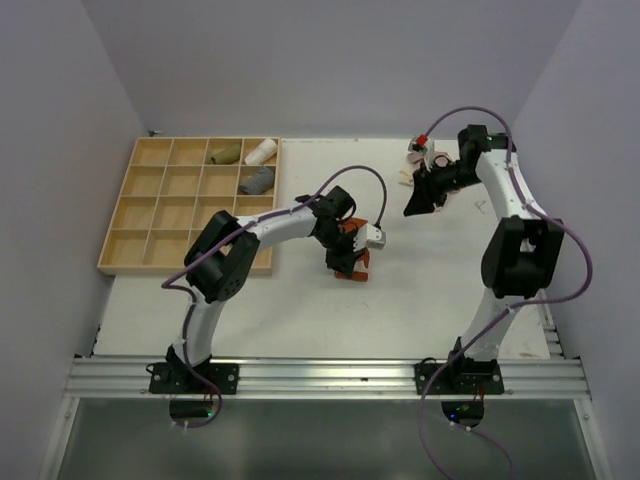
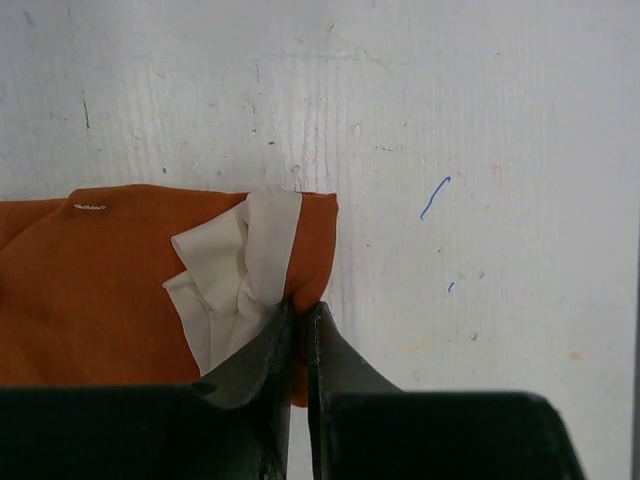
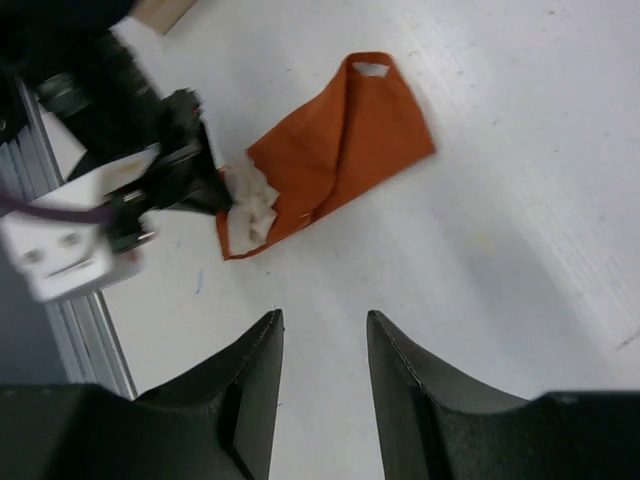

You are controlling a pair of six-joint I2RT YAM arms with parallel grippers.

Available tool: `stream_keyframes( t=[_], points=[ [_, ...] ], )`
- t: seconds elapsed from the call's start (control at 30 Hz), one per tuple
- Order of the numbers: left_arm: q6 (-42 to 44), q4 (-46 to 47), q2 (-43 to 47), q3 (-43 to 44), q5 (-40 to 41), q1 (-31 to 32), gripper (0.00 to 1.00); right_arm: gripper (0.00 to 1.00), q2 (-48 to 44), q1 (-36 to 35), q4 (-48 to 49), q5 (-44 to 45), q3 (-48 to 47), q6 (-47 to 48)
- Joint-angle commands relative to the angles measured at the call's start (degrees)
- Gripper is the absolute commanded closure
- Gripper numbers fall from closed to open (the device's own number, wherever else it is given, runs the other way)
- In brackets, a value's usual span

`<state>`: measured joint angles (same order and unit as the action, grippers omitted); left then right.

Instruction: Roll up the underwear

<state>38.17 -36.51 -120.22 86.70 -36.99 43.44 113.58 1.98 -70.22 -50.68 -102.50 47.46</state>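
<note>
1. Left gripper (image 2: pixel 300 325): jaws nearly together, pinching the corner edge of the rust-orange soft cloth underwear (image 2: pixel 90 290), beside its white lining patch (image 2: pixel 235 270).
2. Garment lies folded flat on the white table (image 2: pixel 480 120), mid-table.
3. Right gripper (image 3: pixel 322 350): jaws parted, holding nothing, raised above the table.

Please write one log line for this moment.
left gripper: shut on orange underwear edge | right gripper: open, empty | roll: not yet done

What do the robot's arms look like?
Both arms are white tubes joined by bulky black joints: left arm, right arm. A loose purple cable loops along each. Each ends in two black, wedge-shaped fingers. They stand on black bases bolted to a silver rail.
</note>
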Motion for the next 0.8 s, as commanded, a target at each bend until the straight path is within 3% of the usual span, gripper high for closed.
stream_keyframes(
  t=[0.0, 0.13, 0.17, 0.33, 0.5, 0.77],
  points=[
    [-6.2, -15.8, -10.2, 6.4, -3.6, -2.6, 1.0, 0.57, -12.1, -2.7, 3.2, 3.3, 9.7, 3.1],
    [-4.4, -21.8, -18.8, 14.0, -9.0, -6.6, 0.92, 0.56, -23.3, -6.6, 7.5, 7.4, 24.3, 4.6],
    [-4.5, -21.8, -19.5, 14.6, -9.4, -7.4, 0.9, 0.57, -24.7, -10.6, 8.9, 9.3, 26.5, 4.7],
    [-1.1, -26.1, -25.8, 21.1, -9.6, -8.8, 0.9, 0.52, -31.1, -23.1, 28.6, 19.0, 40.2, 3.0],
    [-1.4, -26.9, -27.5, 21.3, -9.3, -8.9, 0.8, 0.49, -28.2, -30.9, 40.7, 23.5, 44.4, 6.3],
    [-8.1, -20.4, -25.9, 17.5, -10.4, -9.4, 0.76, 0.5, -21.5, -33.5, 42.1, 22.9, 44.3, 6.9]
  ],
)
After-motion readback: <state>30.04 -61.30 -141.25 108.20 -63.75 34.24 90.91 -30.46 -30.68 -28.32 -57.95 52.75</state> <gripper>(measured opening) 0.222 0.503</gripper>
